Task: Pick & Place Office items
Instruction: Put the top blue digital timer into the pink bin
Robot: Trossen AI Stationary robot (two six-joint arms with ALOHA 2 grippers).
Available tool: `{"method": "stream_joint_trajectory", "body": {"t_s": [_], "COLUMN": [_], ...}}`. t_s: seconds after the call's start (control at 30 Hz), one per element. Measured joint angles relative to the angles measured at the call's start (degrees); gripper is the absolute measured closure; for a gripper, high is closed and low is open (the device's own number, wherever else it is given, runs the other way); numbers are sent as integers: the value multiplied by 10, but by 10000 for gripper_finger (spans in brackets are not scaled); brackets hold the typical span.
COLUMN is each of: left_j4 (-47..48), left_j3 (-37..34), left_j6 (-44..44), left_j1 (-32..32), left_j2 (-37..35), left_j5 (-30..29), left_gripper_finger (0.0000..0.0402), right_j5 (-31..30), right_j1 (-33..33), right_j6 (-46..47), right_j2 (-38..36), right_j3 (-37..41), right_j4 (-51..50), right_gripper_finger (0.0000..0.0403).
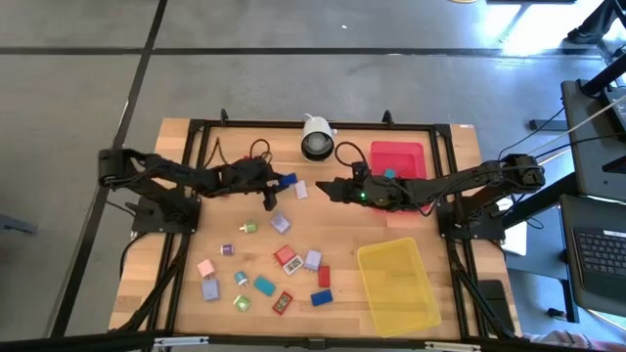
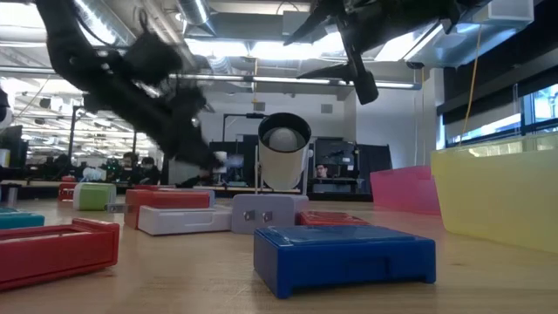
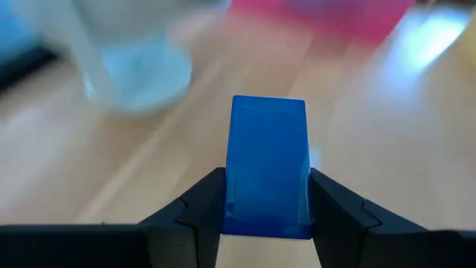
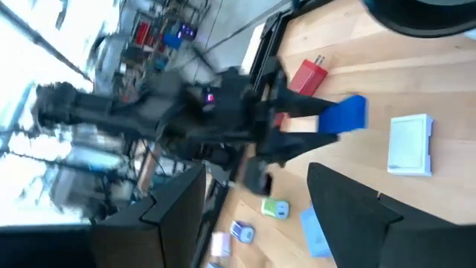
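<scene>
My left gripper (image 1: 278, 182) reaches from the table's left toward the middle and is shut on a blue block (image 3: 268, 160), which also shows as the blue block (image 1: 288, 180) and the blue block (image 4: 345, 113). My right gripper (image 1: 328, 188) hangs open just to its right, in front of the red tray (image 1: 411, 149), touching nothing; its fingers (image 4: 349, 208) stand wide apart. Other small blocks lie flat on the wood: a lilac one (image 1: 301, 190), a pale one (image 4: 411, 144), a red one (image 4: 307, 76), and several more toward the near edge (image 1: 264, 284). My left gripper pinches the blue block (image 3: 266, 201) between its two fingers (image 3: 199, 212), one on each long side. The block's free end points forward past the fingertips. The fingers come nearly level from the table's left. The block appears lifted clear of the wood.
A white round lamp (image 1: 316, 139) stands at the far edge between the arms. A yellow tray (image 1: 396, 286) sits at the near right. A teal piece (image 1: 389, 173) shows at the red tray's near side. Black frame rails edge the table.
</scene>
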State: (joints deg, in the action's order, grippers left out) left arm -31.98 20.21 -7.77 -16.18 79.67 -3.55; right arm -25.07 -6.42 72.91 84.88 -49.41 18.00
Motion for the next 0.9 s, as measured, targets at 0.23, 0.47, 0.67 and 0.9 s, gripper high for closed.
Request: {"method": "stream_joint_trajectory", "body": {"t_s": [0.23,0.47,0.67,0.9], "left_j4": [-38,35,97,140], "left_j3": [7,94,174,207], "left_j6": [42,115,153,188], "left_j1": [59,95,101,117], "left_j2": [-90,-83,-50,-48], "left_j5": [-47,-73,-105,-171], "left_gripper_finger": [248,248,248,243], "right_j5": [-11,13,40,82], "right_j1": [16,39,47,49], "right_j6": [47,32,-17,-77], "right_j2": [0,11,48,54], "right_j3": [0,-11,-67,-88], "right_j4": [2,56,49,35], "right_gripper_finger": [163,163,162,162]}}
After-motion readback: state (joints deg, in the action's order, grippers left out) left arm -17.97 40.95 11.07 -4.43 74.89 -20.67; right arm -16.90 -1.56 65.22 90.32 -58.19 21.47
